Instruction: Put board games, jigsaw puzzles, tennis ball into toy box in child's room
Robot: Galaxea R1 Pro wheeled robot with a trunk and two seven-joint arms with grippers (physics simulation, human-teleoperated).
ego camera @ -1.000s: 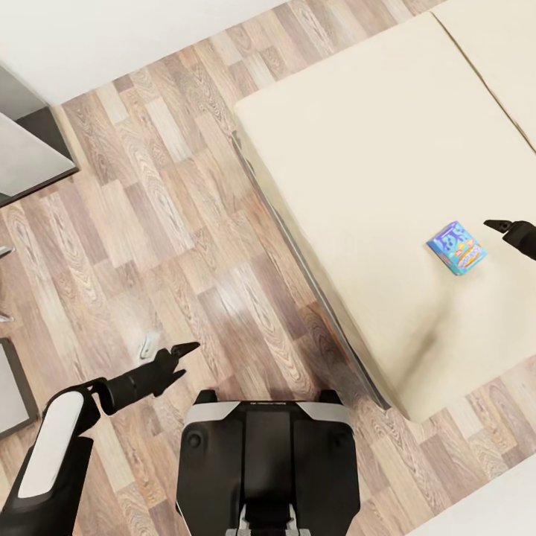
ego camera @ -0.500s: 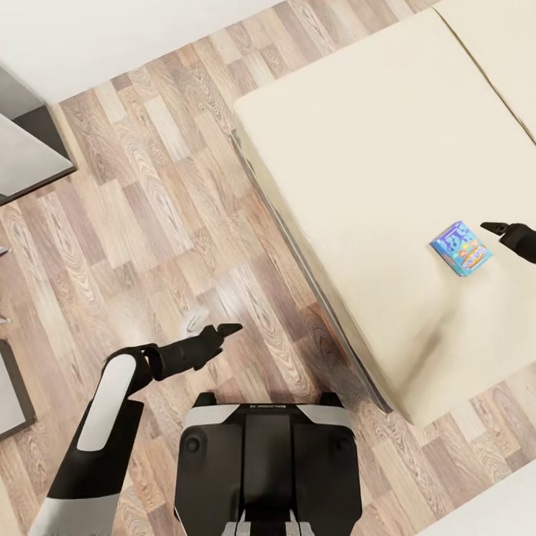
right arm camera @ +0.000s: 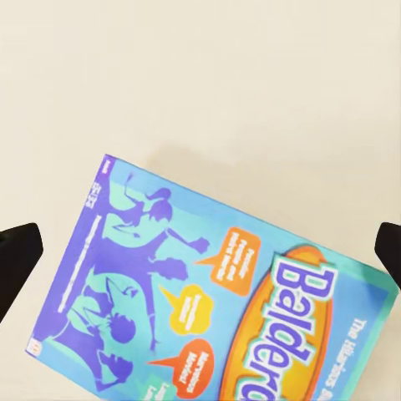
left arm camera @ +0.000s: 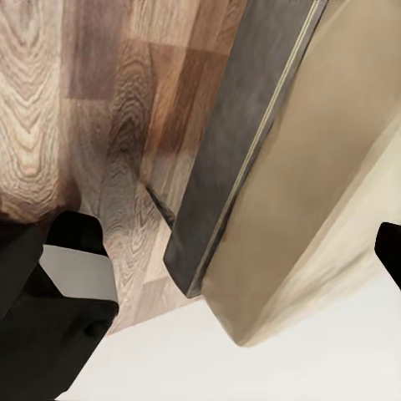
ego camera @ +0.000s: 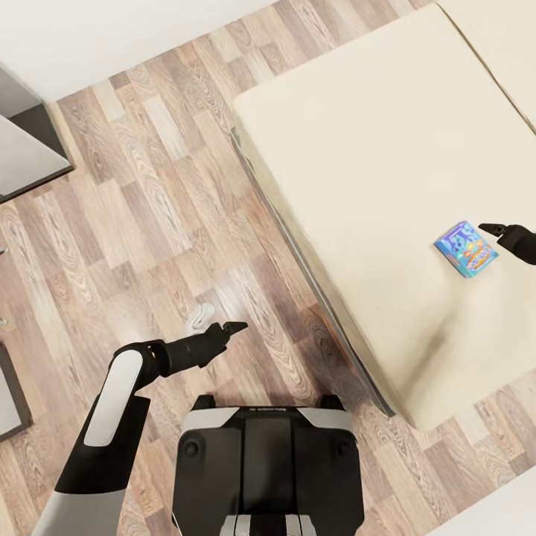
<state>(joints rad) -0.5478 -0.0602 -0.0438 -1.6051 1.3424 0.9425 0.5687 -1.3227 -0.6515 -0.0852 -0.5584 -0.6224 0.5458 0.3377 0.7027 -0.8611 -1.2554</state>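
Bed (ego camera: 372, 164): wide beige mattress on a dark grey base, its corner near the robot's base; it showed the same as 1 s before, with only a slight shift of the whole head view.
Floor (ego camera: 149, 193): wood-look planks, beside the bed.
Left arm: 1 s before, it was low and far from the bed; by now it had swung up and toward the bed, reaching over the floor short of the bed's edge.
Left gripper (ego camera: 227, 327): over the floor beside the bed; I cannot tell how its jaws stood. The left wrist view looked along the bed's grey side rail (left arm camera: 242, 150).
Board game (ego camera: 466, 249): 1 flat blue box lying printed face up on the bed, near the edge away from the floor; it lay in the same spot on the bed as before. Its lid showed purple figures, orange and yellow speech bubbles and an orange oval with the letters "Baldero" (right arm camera: 217, 292).
Right gripper (ego camera: 497, 231): just above the bed, right beside the board game, nearly where it was earlier; fingers spread wide apart, 1 dark tip (right arm camera: 17, 251) on each side of the box in the right wrist view, holding nothing.
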